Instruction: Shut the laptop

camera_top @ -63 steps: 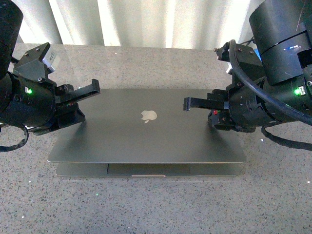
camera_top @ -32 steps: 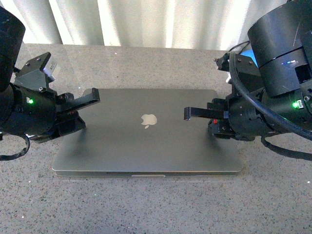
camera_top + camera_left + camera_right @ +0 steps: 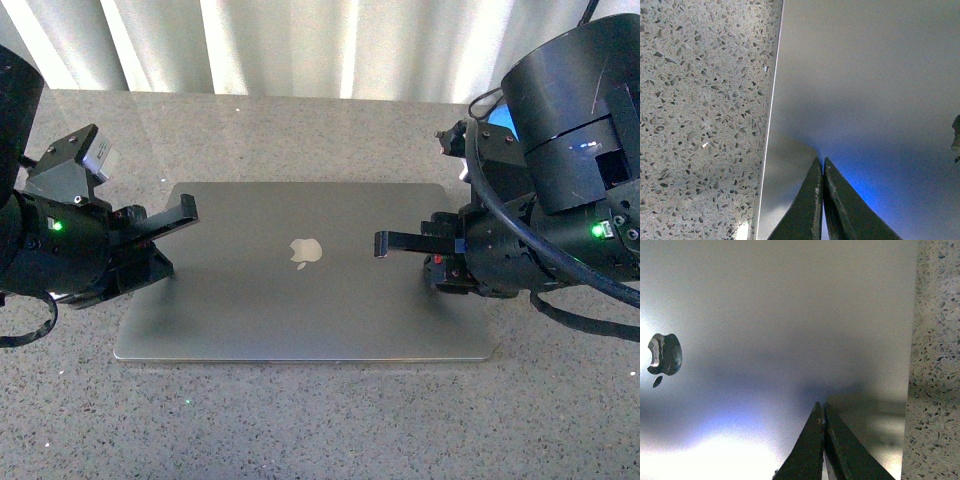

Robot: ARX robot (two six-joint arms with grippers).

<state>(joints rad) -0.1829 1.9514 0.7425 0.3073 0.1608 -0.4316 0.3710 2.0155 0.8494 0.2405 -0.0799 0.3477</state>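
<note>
MacBook [image 3: 300, 300] flat on desk [image 3: 300, 130], lid down on base, apple logo [image 3: 306, 250] up | closing looks done | left claw [image 3: 185, 212], right claw [image 3: 385, 243] both clenched, empty, over lid | you've only the retract left

pale apple logo [image 3: 305, 250] on laptop [image 3: 240, 320] lid
</note>
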